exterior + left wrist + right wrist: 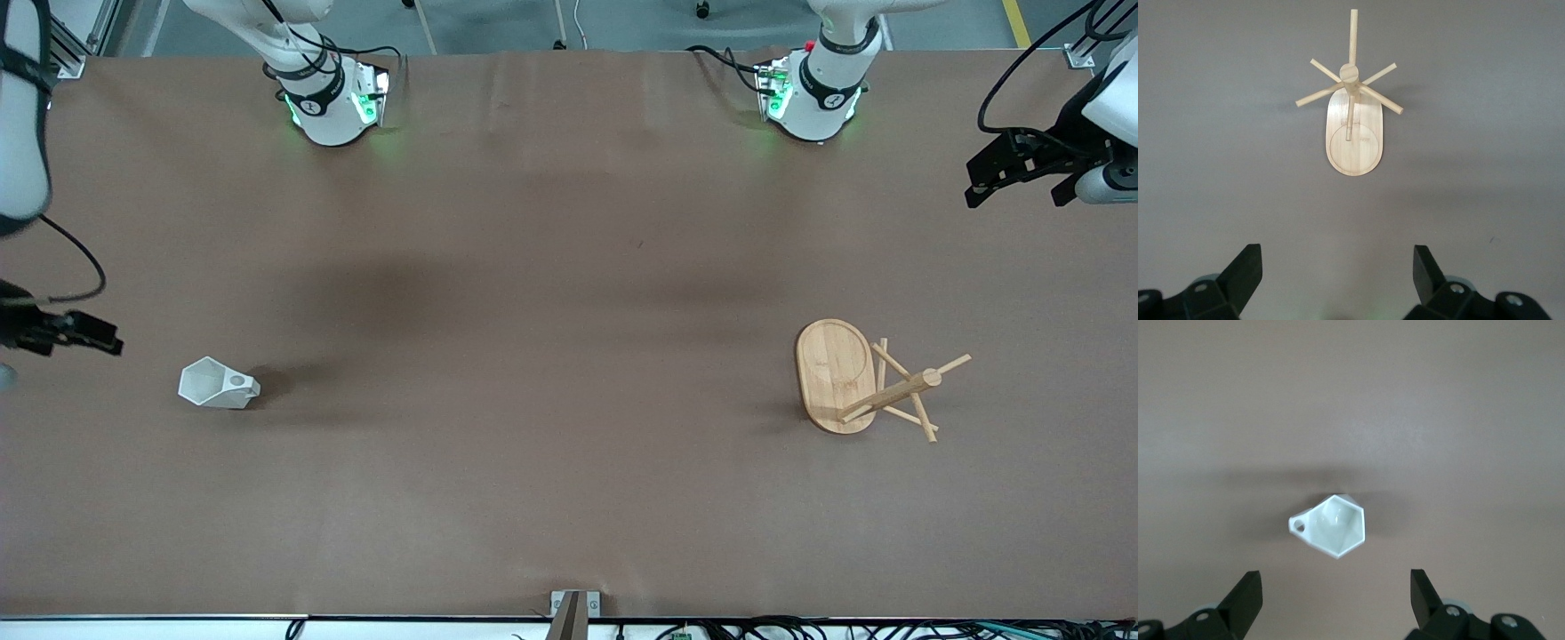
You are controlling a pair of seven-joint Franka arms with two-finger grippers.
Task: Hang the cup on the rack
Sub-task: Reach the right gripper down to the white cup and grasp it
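Table (569, 267) was brown-covered; both arm bases sat along the top of the front frame. You had the rack (858, 382) at lower right of that frame, toward the left arm's end, upright on its oval base, post and slanted pegs intact; nothing hung on it.

The cup (218, 384) was at lower left of the frame, toward the right arm's end, well apart from rack. It appeared to stand upright, rim facing up, the part with the small hole toward centre.

Left gripper (1022, 169) hung at upper right edge, jaws wide, empty. Right gripper (67, 331) was at left edge, jaws wide, empty, near the cup.

Judgement: right arm was much nearer, so pickup falls to it; nothing grasped yet.
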